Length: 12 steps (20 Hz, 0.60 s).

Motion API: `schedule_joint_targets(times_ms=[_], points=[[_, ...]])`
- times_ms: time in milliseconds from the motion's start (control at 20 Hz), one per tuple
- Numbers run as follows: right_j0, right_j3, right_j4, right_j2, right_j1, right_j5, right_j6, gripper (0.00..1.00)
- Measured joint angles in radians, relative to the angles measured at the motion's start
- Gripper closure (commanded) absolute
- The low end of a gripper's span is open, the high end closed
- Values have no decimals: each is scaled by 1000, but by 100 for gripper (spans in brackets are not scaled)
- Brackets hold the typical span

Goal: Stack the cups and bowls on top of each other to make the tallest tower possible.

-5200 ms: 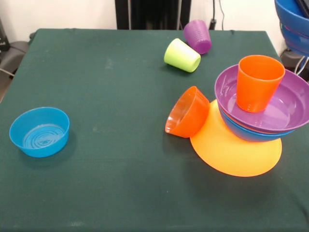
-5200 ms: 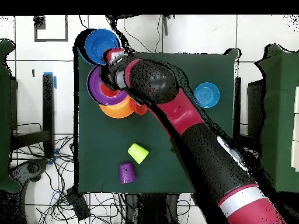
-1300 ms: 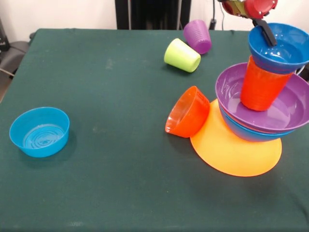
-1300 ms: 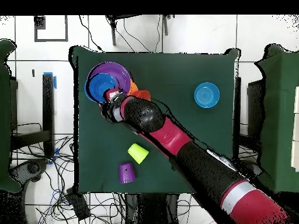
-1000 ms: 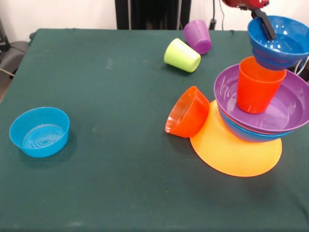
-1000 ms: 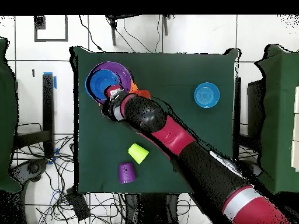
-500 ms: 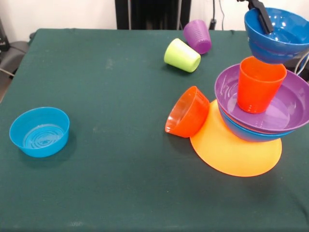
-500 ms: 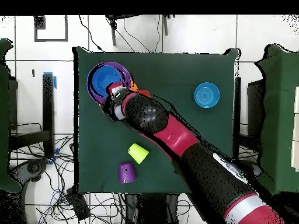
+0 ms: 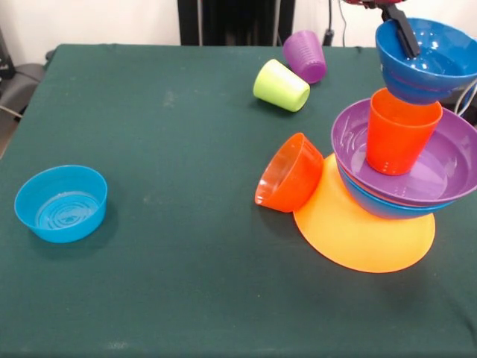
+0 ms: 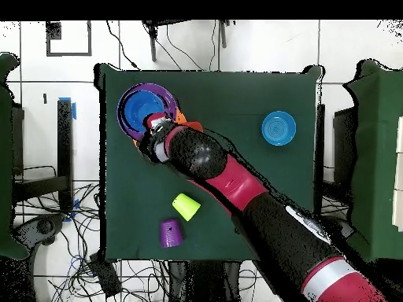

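At the table's right side stands the tower: an upturned orange-yellow bowl [image 9: 364, 231], a blue bowl [image 9: 380, 206], a purple bowl [image 9: 440, 175] and an upright orange cup [image 9: 401, 133]. My gripper [image 9: 405, 37] is shut on the rim of a dark blue bowl [image 9: 432, 63], one black finger inside it, holding it just over the orange cup. I cannot tell whether bowl and cup touch. From overhead, the gripper [image 10: 154, 126] sits at the edge of the dark blue bowl [image 10: 145, 107], inside the purple bowl [image 10: 126, 96].
A small orange bowl [image 9: 289, 173] lies on its side against the tower's base. A lime green cup [image 9: 281, 85] and a purple cup [image 9: 305, 56] lie tipped over at the far side. A light blue bowl [image 9: 61, 203] stands at the left.
The dark blue bowl came in from the right and pressed on the orange cup, tilting it, then lifted. In the last half second it has come down slightly. The cup stands upright again.
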Motion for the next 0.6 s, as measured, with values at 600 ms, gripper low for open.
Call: schedule_joint_targets(times_ms=[600], points=[[0, -7, -19, -5, 45, 0, 0, 100]])
